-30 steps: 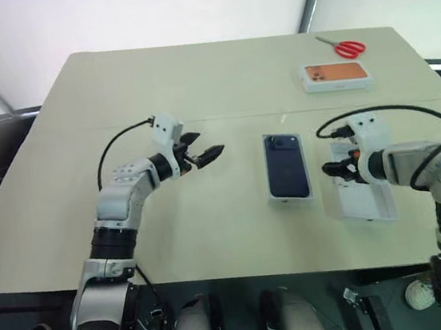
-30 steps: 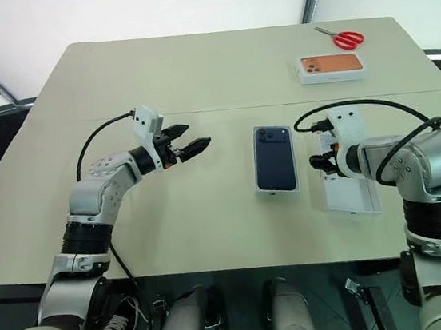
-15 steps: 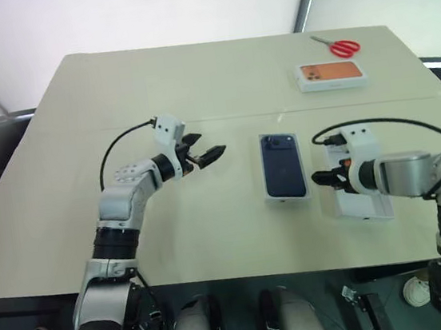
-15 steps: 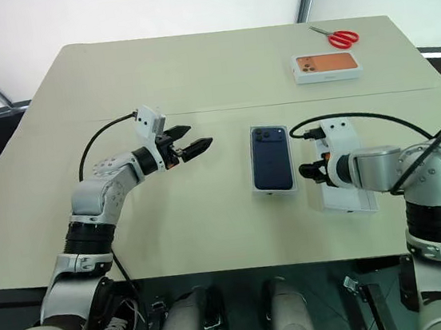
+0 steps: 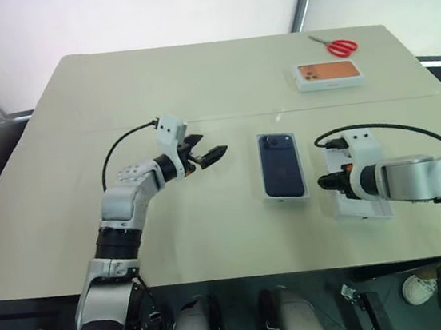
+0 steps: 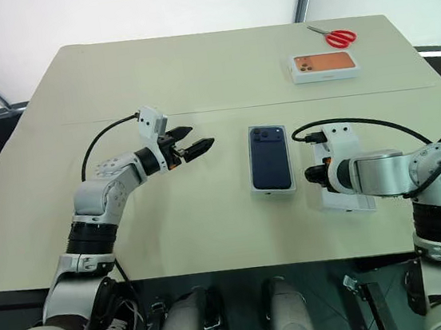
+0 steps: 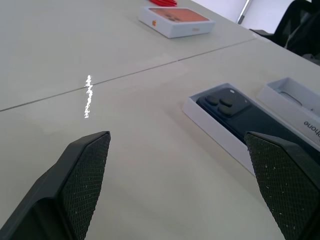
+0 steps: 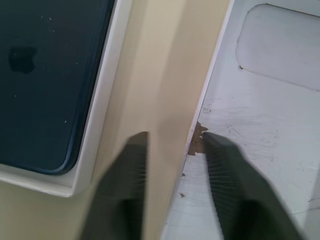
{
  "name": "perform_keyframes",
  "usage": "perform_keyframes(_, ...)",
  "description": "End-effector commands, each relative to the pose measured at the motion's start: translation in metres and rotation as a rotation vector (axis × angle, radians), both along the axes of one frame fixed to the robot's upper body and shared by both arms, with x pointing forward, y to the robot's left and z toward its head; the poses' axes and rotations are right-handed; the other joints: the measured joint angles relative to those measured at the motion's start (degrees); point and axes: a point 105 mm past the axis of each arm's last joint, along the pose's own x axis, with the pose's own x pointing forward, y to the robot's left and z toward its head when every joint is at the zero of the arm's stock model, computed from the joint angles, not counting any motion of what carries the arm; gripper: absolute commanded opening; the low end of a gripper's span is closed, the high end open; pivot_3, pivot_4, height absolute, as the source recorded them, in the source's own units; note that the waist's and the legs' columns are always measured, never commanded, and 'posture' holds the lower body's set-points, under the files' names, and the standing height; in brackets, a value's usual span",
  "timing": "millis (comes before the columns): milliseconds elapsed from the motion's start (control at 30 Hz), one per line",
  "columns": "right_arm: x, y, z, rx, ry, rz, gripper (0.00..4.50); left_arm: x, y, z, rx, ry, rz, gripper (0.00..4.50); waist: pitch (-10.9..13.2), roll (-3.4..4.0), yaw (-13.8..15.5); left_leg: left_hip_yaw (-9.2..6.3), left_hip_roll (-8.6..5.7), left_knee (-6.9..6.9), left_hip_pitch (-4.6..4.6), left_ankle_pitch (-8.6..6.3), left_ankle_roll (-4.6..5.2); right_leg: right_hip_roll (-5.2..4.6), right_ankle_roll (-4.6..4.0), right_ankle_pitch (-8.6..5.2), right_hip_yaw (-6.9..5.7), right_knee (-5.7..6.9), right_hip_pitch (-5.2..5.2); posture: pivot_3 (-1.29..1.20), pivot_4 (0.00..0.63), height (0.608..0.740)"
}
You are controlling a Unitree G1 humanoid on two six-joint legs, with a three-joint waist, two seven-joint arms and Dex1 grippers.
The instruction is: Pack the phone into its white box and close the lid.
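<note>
The dark navy phone [image 5: 282, 165] lies face down inside the white box [image 5: 266, 195] in the middle of the table. Just right of it the lid [image 5: 371, 209] lies with its inner face up. My right gripper [image 5: 325, 182] points down at the lid's wall nearest the box. Its fingertips [image 8: 137, 145] stand a narrow gap apart, with that wall [image 8: 196, 125] and a strip of table between them, and they clamp nothing. My left gripper [image 5: 206, 145] hovers wide open left of the box and holds nothing. Its wrist view shows the phone [image 7: 240, 112] and the lid [image 7: 295, 105].
A white box with an orange phone picture [image 5: 328, 74] sits at the far right of the table, and red scissors [image 5: 338, 46] lie behind it. A seam [image 5: 279, 114] crosses the beige table from side to side. The table's front edge runs just below both arms.
My right gripper's fingers have narrowed from wide apart. The wrist has rolled and the hand has edged left to the lid's wall. The left arm has stayed still.
</note>
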Motion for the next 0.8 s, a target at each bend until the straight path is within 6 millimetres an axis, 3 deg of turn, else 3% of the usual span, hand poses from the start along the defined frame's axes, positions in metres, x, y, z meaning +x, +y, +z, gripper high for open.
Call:
perform_keyframes(33,-0.001,0.0,0.002,0.005,-0.002,-0.023,0.03,-0.001,0.001,0.019,-0.017,-0.061,-0.006,4.5,0.0,0.0,-0.05,0.0,0.0,0.0,0.0,0.0,0.0,0.0,0.0,0.0,0.0,0.0,0.0,0.0,0.15,0.738)
perform_keyframes(567,-0.003,0.003,-0.002,-0.001,0.024,-0.069,0.03,0.0,0.002,0.02,-0.016,-0.061,-0.001,4.5,-0.01,-0.02,-0.04,0.0,0.0,0.01,0.0,0.0,0.0,0.01,0.01,0.0,0.01,-0.02,0.0,0.0,0.15,0.738)
perform_keyframes(667,0.006,-0.008,0.007,-0.011,-0.023,-0.128,0.03,0.0,0.001,0.019,-0.017,-0.057,-0.001,4.5,-0.01,-0.02,-0.04,0.0,0.01,0.01,0.0,0.0,0.0,0.01,0.01,0.0,0.01,-0.02,0.0,0.0,0.15,0.738)
perform_keyframes(800,0.027,-0.018,0.038,0.075,-0.174,-0.225,0.03,0.0,0.001,0.018,-0.019,-0.055,0.0,4.5,0.0,-0.01,0.0,0.02,0.0,0.02,0.0,0.0,0.0,0.01,0.01,0.0,0.02,-0.02,0.0,0.0,0.15,0.738)
